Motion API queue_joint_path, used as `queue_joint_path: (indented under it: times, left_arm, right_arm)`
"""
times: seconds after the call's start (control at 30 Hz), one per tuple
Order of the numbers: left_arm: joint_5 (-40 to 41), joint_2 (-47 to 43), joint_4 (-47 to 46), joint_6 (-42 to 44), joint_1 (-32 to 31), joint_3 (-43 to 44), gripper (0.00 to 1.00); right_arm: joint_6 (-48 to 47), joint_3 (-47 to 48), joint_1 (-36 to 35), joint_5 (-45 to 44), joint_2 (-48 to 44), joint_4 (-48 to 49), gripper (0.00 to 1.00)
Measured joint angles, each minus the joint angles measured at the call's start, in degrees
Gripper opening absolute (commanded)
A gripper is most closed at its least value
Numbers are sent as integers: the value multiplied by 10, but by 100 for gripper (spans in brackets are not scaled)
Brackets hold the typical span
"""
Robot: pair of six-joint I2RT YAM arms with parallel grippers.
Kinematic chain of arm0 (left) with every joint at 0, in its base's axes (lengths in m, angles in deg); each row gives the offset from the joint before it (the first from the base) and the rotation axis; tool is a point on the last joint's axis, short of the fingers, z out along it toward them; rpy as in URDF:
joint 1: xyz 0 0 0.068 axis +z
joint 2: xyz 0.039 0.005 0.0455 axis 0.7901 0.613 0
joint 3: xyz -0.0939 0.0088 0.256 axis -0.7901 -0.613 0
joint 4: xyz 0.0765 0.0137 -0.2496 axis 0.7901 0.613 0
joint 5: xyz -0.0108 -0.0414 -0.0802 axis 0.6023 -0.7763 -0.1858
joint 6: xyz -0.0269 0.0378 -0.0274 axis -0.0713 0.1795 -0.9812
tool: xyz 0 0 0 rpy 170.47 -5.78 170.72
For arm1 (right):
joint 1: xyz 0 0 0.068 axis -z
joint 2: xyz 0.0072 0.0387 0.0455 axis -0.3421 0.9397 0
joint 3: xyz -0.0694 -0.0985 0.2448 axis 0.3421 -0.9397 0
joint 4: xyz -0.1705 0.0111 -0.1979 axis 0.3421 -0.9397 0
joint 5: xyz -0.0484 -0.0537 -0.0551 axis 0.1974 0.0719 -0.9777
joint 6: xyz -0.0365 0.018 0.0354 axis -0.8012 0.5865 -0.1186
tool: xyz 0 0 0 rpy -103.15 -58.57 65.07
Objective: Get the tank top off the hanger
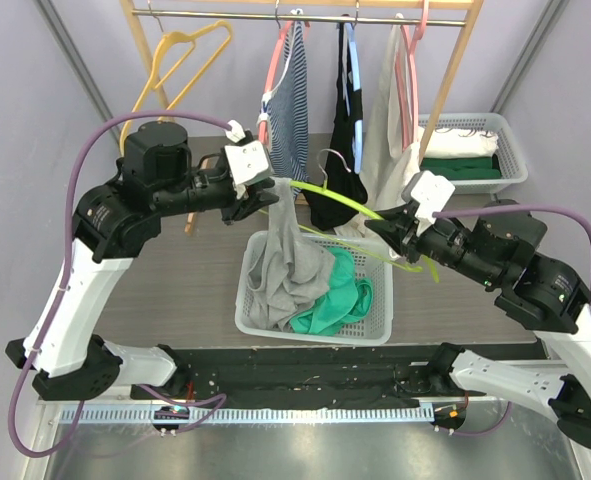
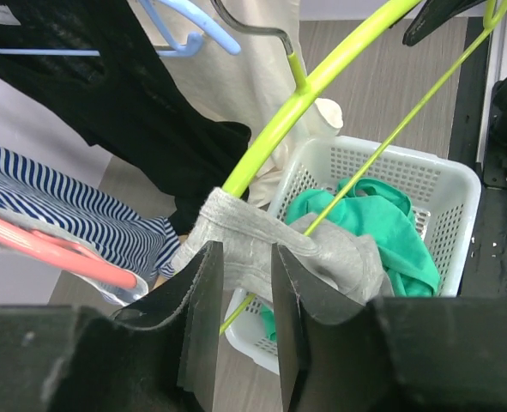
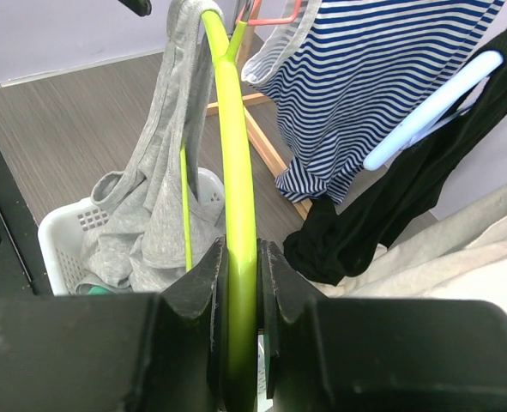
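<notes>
A grey tank top (image 1: 280, 255) hangs by one strap from the left end of a lime green hanger (image 1: 340, 198) and droops into a white basket (image 1: 310, 333). My right gripper (image 1: 375, 225) is shut on the hanger's arm; in the right wrist view (image 3: 238, 245) the lime bar (image 3: 234, 154) runs between the jaws, with the grey top (image 3: 163, 197) draped over its far end. My left gripper (image 1: 265, 200) is at that end. In the left wrist view (image 2: 244, 253) its jaws stand apart, with the grey strap (image 2: 236, 219) right at the tips and the hanger (image 2: 322, 77) above.
A green garment (image 1: 340, 295) lies in the basket under the tank top. Behind it, a wooden rack holds a striped top (image 1: 290, 110), a black top (image 1: 340, 150), a cream garment (image 1: 390, 130) and an empty yellow hanger (image 1: 180, 60). A second basket (image 1: 510, 150) stands at the back right.
</notes>
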Motion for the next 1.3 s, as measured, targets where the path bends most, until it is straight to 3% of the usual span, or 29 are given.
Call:
queue_joint_path:
  times: [0.17, 0.4, 0.77, 0.8, 0.9, 1.03, 1.3]
  left_arm:
    - [-1, 0, 1, 7, 0, -4, 30]
    - [7, 1, 2, 21, 0, -8, 0]
    - [14, 4, 2, 23, 0, -8, 0]
    - [16, 4, 2, 24, 0, -7, 6]
    - [26, 4, 2, 29, 0, -4, 51]
    - [29, -4, -1, 31, 1, -15, 57]
    - [6, -31, 9, 18, 5, -70, 44]
  right_arm:
    - [0, 0, 0, -3, -5, -1, 1]
    - [3, 0, 0, -3, -4, -1, 1]
    - [9, -2, 0, -3, -7, -2, 1]
    - [9, -2, 0, -3, -7, -2, 1]
    - [9, -2, 0, -3, -10, -3, 1]
    - [9, -2, 0, -6, -16, -7, 1]
    - [9, -2, 0, -7, -16, -11, 1]
